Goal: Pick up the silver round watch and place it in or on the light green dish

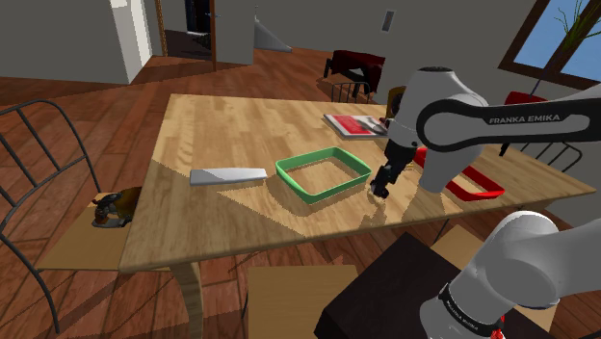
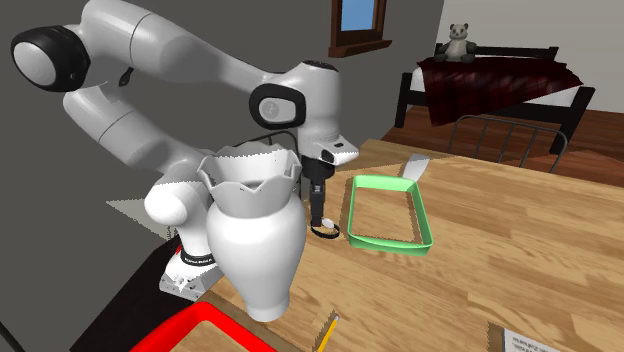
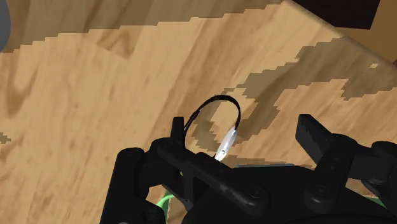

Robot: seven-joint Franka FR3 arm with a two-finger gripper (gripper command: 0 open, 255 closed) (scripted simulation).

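Lettering "FRANKA EMIKA" marks the white arm [image 1: 525, 120] at the shoulder view's upper right. Watch [image 3: 226, 141], a black strap loop with a silvery face, rests on the wooden table [image 1: 222, 125] between the gripper's [image 3: 243, 130] spread fingers, beside the green tray [image 1: 292, 183].

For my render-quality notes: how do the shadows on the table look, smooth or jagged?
Wrist view: shadow edges on the table near the watch are jagged, stair-stepped. Shoulder view: light and shaded patches meet in straight edges beside the green dish.
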